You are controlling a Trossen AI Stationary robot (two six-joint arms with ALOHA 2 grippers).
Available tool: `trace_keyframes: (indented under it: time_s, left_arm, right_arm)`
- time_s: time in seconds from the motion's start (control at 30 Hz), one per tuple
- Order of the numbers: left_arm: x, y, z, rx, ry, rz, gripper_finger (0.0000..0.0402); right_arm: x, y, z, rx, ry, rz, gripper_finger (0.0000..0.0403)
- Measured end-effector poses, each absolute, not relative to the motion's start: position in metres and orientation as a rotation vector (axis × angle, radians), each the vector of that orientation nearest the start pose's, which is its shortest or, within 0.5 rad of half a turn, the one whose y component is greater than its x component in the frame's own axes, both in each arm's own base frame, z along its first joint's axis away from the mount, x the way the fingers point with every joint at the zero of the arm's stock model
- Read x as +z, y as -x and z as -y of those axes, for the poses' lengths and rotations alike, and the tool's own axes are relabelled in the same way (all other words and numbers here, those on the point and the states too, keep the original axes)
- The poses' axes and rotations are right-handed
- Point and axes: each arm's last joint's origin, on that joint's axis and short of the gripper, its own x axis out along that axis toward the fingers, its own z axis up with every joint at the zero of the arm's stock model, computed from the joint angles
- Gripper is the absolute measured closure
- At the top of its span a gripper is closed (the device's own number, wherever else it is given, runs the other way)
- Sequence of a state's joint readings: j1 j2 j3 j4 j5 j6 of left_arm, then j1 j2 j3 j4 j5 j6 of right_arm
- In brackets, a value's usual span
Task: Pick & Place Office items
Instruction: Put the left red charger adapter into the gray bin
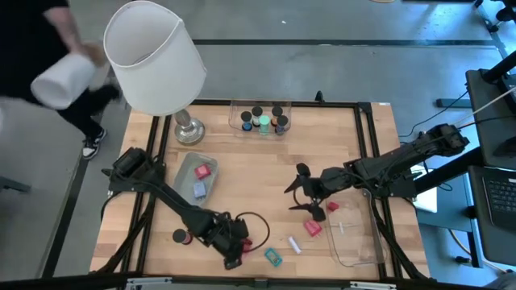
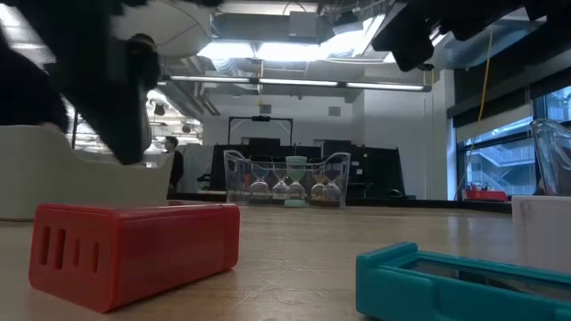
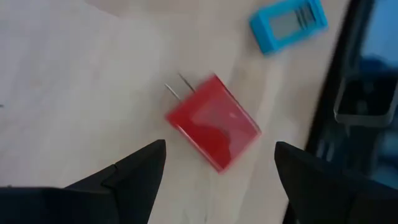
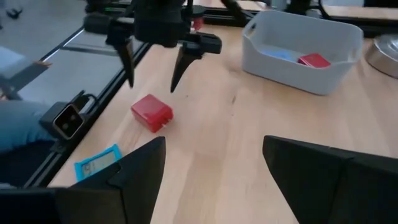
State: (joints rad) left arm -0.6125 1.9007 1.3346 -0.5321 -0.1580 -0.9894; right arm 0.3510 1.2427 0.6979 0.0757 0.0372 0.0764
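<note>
We are hovering the left jaws [image 3: 214, 171] spread wide and empty over the red block [image 3: 213, 122], which is lying on the table [image 1: 242, 193] between the two tips, touching neither. In the right wrist view the same jaws [image 4: 152, 71] are hanging just above the block [image 4: 151, 112]. The block is sitting skewed to the jaw line with two thin metal prongs sticking out, so we are risking a tip landing on a corner or a prong and spinning or tipping it instead of clamping the flat sides. The wood looks smooth, so a one-sided touch would likely be sliding it away.

The table's front edge and its dark frame are lying just past the block, and the teal timer [image 3: 288, 23] is sitting near, beyond the jaws, so a shove that way could be sending either piece off. Toward the grey bin [image 4: 303, 48] we are seeing bare wood and free room.

The right jaws [image 1: 305, 192] are waiting parted and empty, well apart, near a red piece [image 1: 313, 228] and a clear tray [image 1: 360, 250]
</note>
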Motion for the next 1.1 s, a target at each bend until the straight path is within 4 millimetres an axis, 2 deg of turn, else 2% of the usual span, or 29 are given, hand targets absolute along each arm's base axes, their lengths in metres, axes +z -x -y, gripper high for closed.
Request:
trace_keyframes:
  time_s: [0.13, 0.23, 0.33, 0.43, 0.57, 0.73, 0.83, 1.0, 1.1]
  left_arm:
    - [0.187, -0.312, 0.231, 0.051, 0.377, -1.106, 0.0105]
    - [0.187, -0.31, 0.234, 0.055, 0.344, -1.087, 0.0105]
    - [0.187, -0.311, 0.232, 0.094, 0.334, -1.054, 0.0105]
    - [0.187, -0.312, 0.231, 0.111, 0.327, -1.043, 0.0105]
    - [0.187, -0.313, 0.23, 0.102, 0.305, -1.043, 0.0105]
    - [0.187, -0.312, 0.229, 0.096, 0.266, -1.044, 0.0105]
    - [0.186, -0.311, 0.228, 0.1, 0.261, -1.05, 0.0105]
    - [0.186, -0.311, 0.228, 0.104, 0.246, -1.053, 0.0105]
    - [0.187, -0.313, 0.227, 0.137, 0.309, -1.039, 0.0105]
  right_arm:
    - [0.23, -0.246, -0.099, 0.332, 0.058, -0.479, 0.0131]
    - [0.22, -0.248, -0.106, 0.348, 0.057, -0.517, 0.0131]
    - [0.211, -0.251, -0.111, 0.314, -0.066, -0.578, 0.0131]
    - [0.2, -0.251, -0.11, 0.189, -0.23, -0.664, 0.0131]
    - [0.187, -0.246, -0.109, 0.148, -0.277, -0.805, 0.0131]
    - [0.182, -0.241, -0.107, 0.071, -0.516, -0.922, 0.0131]
    - [0.183, -0.243, -0.106, 0.038, -0.615, -0.933, 0.0131]
    - [0.189, -0.246, -0.105, 0.002, -0.559, -0.899, 0.0131]
    - [0.195, -0.25, -0.105, -0.016, -0.49, -0.873, 0.0131]
